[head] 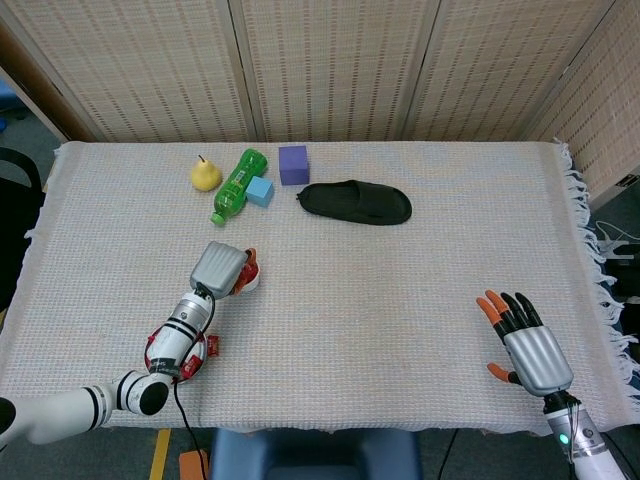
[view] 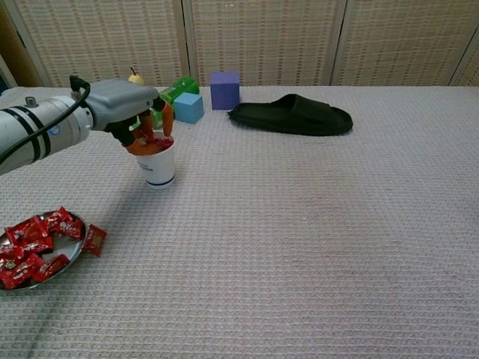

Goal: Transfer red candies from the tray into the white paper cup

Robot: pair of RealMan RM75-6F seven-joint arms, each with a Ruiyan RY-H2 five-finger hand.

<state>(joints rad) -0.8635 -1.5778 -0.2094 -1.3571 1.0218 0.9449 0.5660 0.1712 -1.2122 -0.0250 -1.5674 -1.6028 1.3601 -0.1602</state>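
Observation:
The white paper cup (view: 159,169) stands on the cloth left of centre; in the head view only part of its rim (head: 252,281) shows beside my left hand (head: 220,268). That hand (view: 133,112) hangs over the cup with its fingertips (view: 151,139) curled into the mouth, pinching a red candy (view: 161,140). The metal tray (view: 78,230) with several red candies (view: 34,250) lies at the front left, and my forearm partly hides it in the head view. One loose candy (view: 94,238) lies just off its rim. My right hand (head: 526,346) hovers open near the front right edge.
At the back left stand a yellow pear (head: 205,174), a green bottle (head: 236,184) lying down, a light blue cube (head: 260,191) and a purple cube (head: 293,164). A black slipper (head: 355,203) lies behind the table's middle.

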